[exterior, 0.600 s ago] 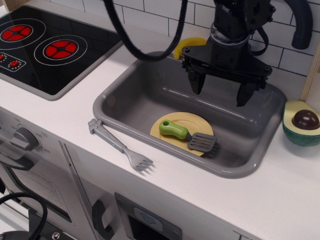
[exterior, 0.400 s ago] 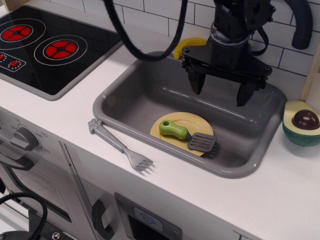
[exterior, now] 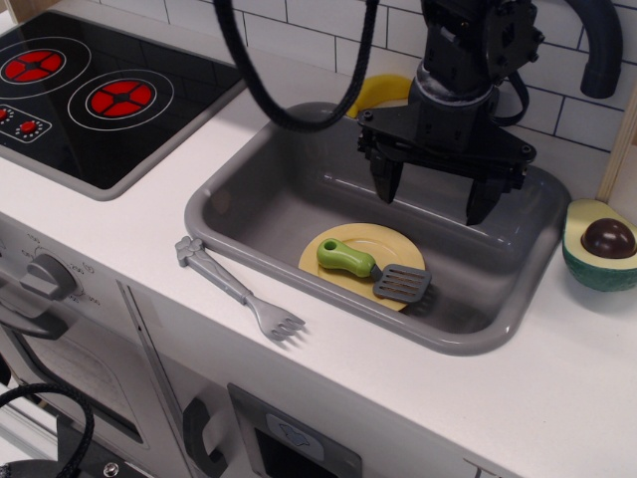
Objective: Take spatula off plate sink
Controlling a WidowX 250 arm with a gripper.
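We see the spatula (exterior: pixel 373 269) lying across the plate (exterior: pixel 386 243), green handle twd the left, dark slotted blade reaching the plate's right-front edge and partly over it; the plate sits flat on the floor of the sink (exterior: pixel 299 194), nearer the front wall. Above and behind them hangs the pincer (exterior: pixel 432 199), jaws spread wide, nothing between them, both dark fingertips (exterior: pixel 387 181) pointing down and clear of spatula and plate. The arm above the pincer is cut off by the top edge, so we can't make out its upper part; a thick black cable loops in from the top too. A yellow obj. (exterior: pixel 381 92) behind the sink is mostly hidden by the arm, only a curved bit shows, so we can't tell what it is. On the white worktop (exterior: pixel 149 219) just beside the sink's front-left rim lies a grey fork (exterior: pixel 239 290), tines twd the right. At left is a black stovetop (exterior: pixel 90 95) w/ red rings, cropped by the frame. At right an avocado half (exterior: pixel 600 242) is cut by the edge.
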